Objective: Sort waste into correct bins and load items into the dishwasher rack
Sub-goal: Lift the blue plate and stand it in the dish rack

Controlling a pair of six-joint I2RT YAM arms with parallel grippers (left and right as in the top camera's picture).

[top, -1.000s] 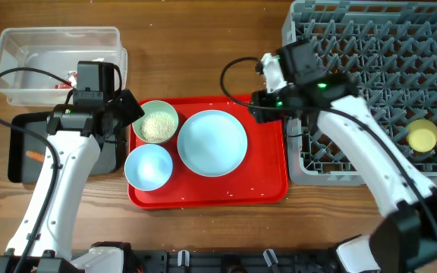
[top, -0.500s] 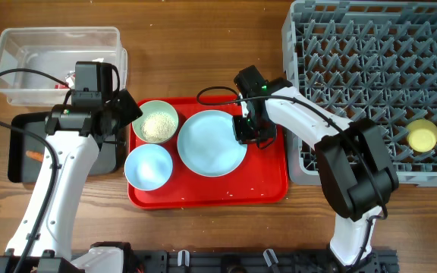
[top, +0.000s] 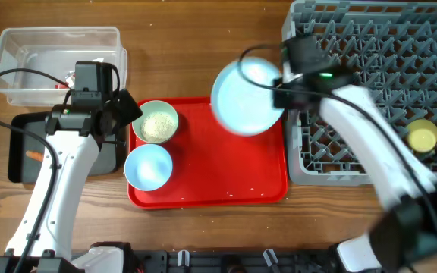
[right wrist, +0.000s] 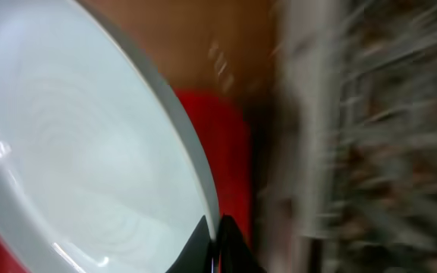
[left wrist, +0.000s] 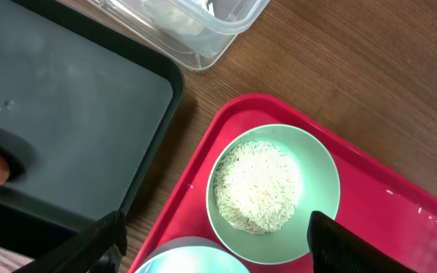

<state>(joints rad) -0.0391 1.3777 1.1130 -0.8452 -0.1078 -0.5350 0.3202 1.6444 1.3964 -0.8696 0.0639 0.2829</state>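
Plate (top: 245, 98) is held up off the red tray (top: 218, 174), over the tray's far right corner, with its edge just beside the rack (top: 370, 45). Right gripper (top: 278, 89) is clamped on the plate rim on the rack side; right wrist view is blurred. Yellow cup (top: 422, 136) sits in the rack. Left gripper (left wrist: 217, 246) has fingers wide apart and hovers beside the rice bowl (left wrist: 273, 193). Blue bowl (top: 149, 167) is next to it on the tray.

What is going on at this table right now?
The right gripper grips a pale blue round plate by its rim, raised over a corner of the red tray, beside the grey plastic dishwasher rack. The left gripper hangs open beside a green bowl of rice. A small yellow cup sits in the rack.
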